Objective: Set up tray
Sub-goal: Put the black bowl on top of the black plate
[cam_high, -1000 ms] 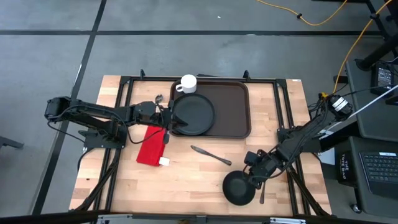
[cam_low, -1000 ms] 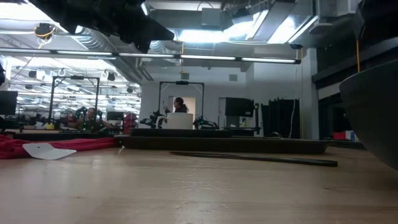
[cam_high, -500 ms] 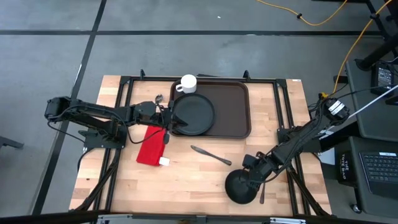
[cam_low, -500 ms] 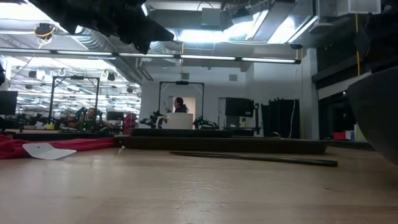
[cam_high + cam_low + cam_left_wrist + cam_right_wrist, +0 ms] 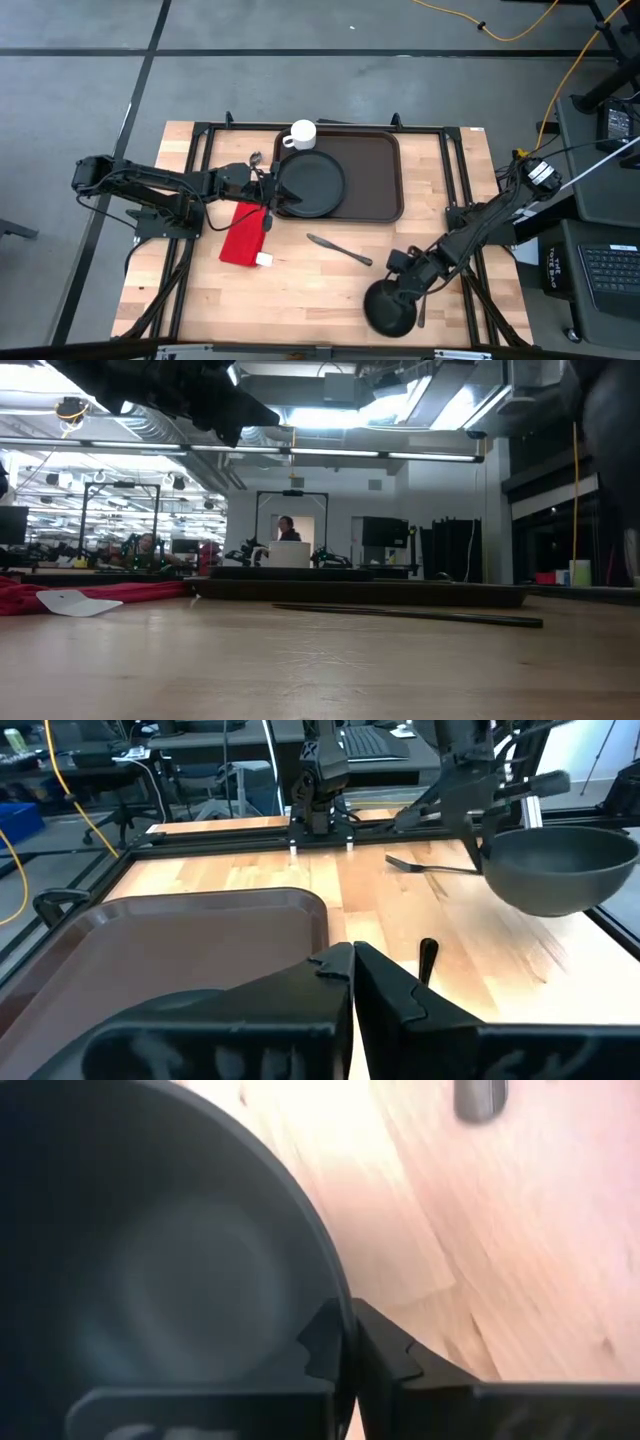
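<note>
The brown tray (image 5: 350, 175) sits at the surface's far edge: stiff, light, best gripped by its rim. Left claw (image 5: 272, 197) is shut, empty, above the black plate (image 5: 312, 183); right claw (image 5: 403, 283) clamps a dark bowl's (image 5: 389, 307) rim.

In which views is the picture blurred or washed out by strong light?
Right wrist view: the table looks pale and overexposed, and the bowl is soft and blurred. Low view: bright ceiling lights glare, and a dark blur fills the upper right corner. High view: evenly lit and sharp.
</note>
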Controlling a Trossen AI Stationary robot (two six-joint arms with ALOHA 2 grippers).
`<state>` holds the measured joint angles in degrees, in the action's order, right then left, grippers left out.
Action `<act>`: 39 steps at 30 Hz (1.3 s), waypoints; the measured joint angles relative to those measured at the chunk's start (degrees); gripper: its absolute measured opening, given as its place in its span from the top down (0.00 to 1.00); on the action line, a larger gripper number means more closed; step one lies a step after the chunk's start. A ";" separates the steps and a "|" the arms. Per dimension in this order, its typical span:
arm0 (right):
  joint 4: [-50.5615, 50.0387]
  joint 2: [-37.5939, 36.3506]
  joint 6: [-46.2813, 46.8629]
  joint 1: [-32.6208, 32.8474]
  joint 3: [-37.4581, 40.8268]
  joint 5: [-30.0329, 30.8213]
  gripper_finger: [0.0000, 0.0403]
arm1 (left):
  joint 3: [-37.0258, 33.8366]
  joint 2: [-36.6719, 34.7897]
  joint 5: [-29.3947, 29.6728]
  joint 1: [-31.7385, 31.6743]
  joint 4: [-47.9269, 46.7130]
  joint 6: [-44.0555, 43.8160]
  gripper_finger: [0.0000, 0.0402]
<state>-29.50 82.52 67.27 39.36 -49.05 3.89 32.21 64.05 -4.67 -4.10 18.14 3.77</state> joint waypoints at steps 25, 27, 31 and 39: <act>-29.14 -0.01 -24.87 -28.18 -19.46 6.15 0.97 | 0.00 0.00 15.24 1.31 0.51 13.57 0.73; -29.07 -0.01 -27.23 -31.93 -19.46 6.16 0.97 | 0.00 0.00 15.71 1.96 0.16 16.49 0.72; -26.41 0.13 -32.35 -39.24 -19.47 6.16 0.97 | 0.00 1.28 17.80 3.22 -0.55 20.05 0.71; -21.16 1.42 -41.68 -50.43 -19.46 5.78 0.97 | 8.74 10.39 24.45 4.00 -6.19 32.57 0.70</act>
<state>-50.67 83.94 25.59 -11.07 -68.51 9.67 40.95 74.44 19.78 -0.10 11.94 36.34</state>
